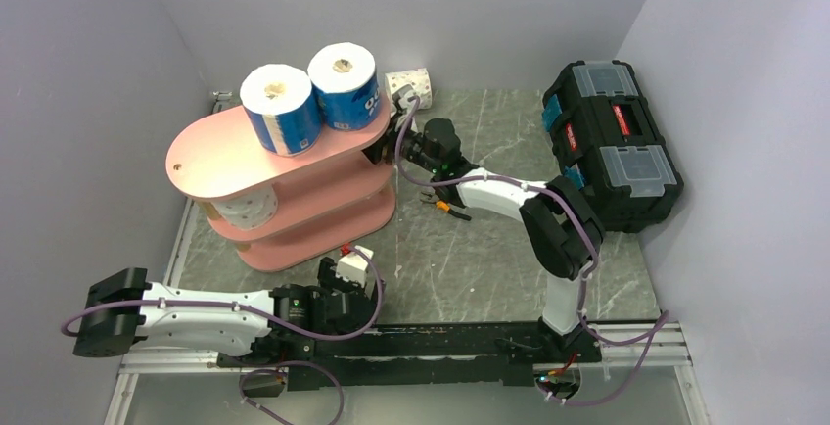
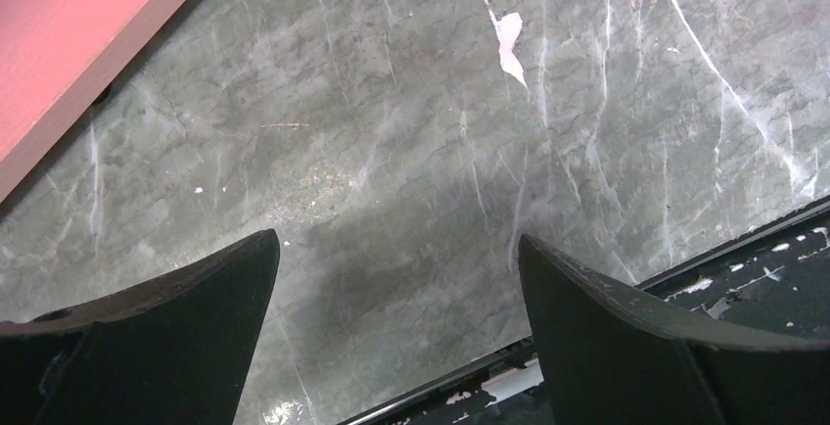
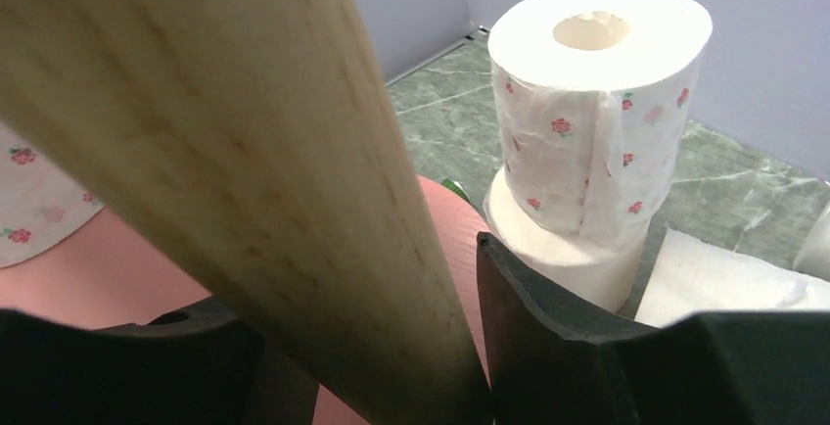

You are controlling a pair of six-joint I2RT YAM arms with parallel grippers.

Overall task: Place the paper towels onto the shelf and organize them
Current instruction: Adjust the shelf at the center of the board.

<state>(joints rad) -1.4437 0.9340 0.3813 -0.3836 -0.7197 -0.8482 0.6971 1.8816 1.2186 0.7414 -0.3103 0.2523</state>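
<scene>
1. Right gripper [image 3: 343, 288]: fingers part-way apart with the shelf [image 1: 225, 151] post [image 3: 245, 151] between them. Can't tell if it is clamped. Left gripper [image 2: 391, 249]: wide open, empty.
2. Flowered roll [image 3: 597, 102] sits on a white roll [image 3: 558, 268] just beyond the right fingertips.
3. Risk: a sideways move likely snags the post, rocks the shelf and topples the blue rolls [image 1: 282, 112] on top.
4. Wrapper lettering is unreadable.

Top board [image 1: 217, 156] hides most of middle-tier roll [image 1: 245, 211].

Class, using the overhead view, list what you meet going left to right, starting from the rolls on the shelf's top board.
In order: first blue-wrapped roll → second blue-wrapped roll → speckled white roll → black toolbox.
</scene>
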